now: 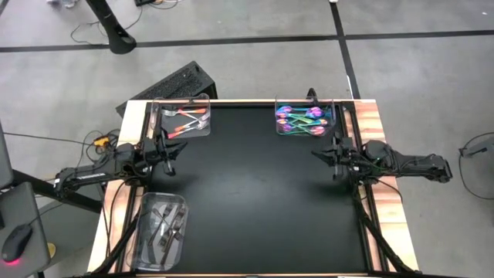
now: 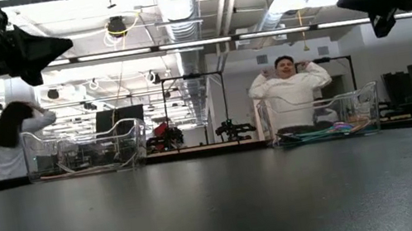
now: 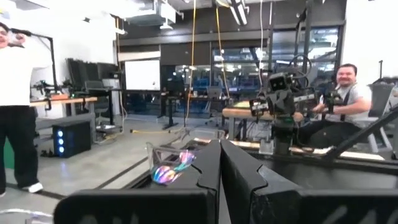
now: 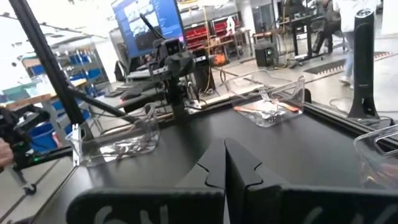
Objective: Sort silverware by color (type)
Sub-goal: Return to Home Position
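Observation:
The silverware lies sorted in three clear trays on the black table. Coppery pieces fill the far-left tray, iridescent pieces the far-right tray, and dark pieces the near-left tray. My left gripper hangs shut and empty above the table's left side, pointing toward the right. My right gripper hangs shut and empty above the right side, pointing toward the left. Each wrist view shows its fingers closed together, the left gripper and the right gripper, with nothing between them.
The middle of the black mat lies bare between the arms. In the low view both grippers hang well above the table. Beyond the far edge stand a person in white and another person. A black box lies off the far-left corner.

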